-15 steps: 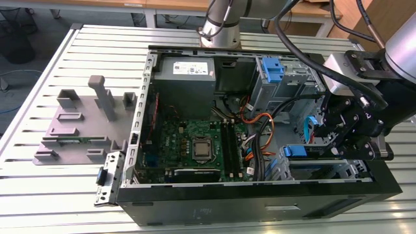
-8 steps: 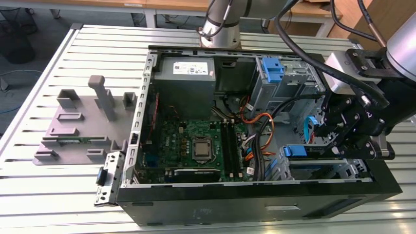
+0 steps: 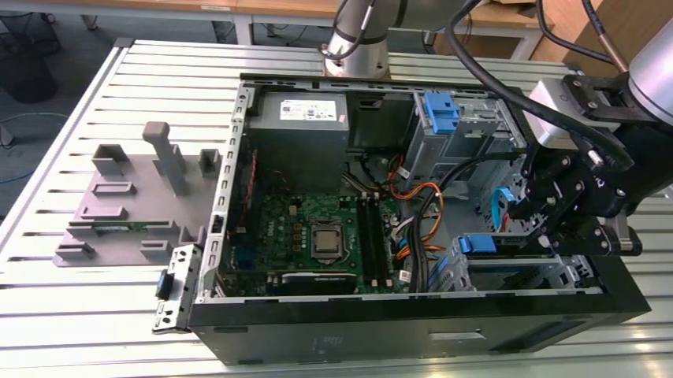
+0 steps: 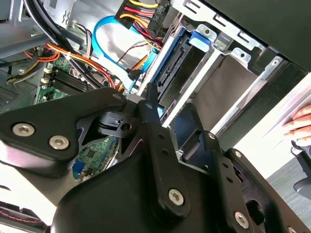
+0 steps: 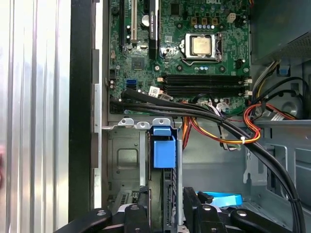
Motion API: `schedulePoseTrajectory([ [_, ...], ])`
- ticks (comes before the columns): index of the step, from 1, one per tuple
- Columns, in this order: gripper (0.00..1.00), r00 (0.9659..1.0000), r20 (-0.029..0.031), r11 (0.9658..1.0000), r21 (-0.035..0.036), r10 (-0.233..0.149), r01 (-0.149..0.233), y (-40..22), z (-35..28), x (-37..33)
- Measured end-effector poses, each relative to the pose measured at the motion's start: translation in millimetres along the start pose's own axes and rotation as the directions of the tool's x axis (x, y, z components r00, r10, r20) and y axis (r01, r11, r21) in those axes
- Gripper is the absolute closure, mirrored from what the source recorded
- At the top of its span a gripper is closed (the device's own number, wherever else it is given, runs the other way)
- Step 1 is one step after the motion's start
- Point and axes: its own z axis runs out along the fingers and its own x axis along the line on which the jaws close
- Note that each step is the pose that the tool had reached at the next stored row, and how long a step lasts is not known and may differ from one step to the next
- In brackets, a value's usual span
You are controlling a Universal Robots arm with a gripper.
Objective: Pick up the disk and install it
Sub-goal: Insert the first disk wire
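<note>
gripper: your black gripper hangs low over the front corner of the open computer case, at the exterior view's right, just at the drive cage.
grip state: you cannot tell from these pictures whether it is clenched on the disk or released.
disk: it stands on its edge inside the drive cage. Its blue carrier tab is at the rim of the cage, and in the first wrist view its thin edge runs from that tab straight toward the gripper. You cannot judge how deep it sits.
drive cage: grey sheet metal, placed against the black front wall of the case.
wires: a bundle of red, yellow and orange ones passes just beside the cage, with thick black cables lying over it.
blue cable: flat, it curves above the wires in the second wrist view.
motherboard: green, it lies flat on the floor of the case beyond the cage. You see the processor socket and the black memory slots between it and the wires.
power supply: a grey box with a white sticker, in the far corner of the case.
grey stand: it is outside the case, at the exterior view's left, with upright posts.
table: slotted metal, it carries the case and the stand.
person's hand: it lies on a pale surface beyond the black wall of the case.
</note>
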Motion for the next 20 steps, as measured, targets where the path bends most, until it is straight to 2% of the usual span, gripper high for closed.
schedulePoseTrajectory([
  [20, 0.58, 1.0, -0.0002, 1.0, 0.0, 0.0, 0.0, 0.1, -3.6, -0.6],
])
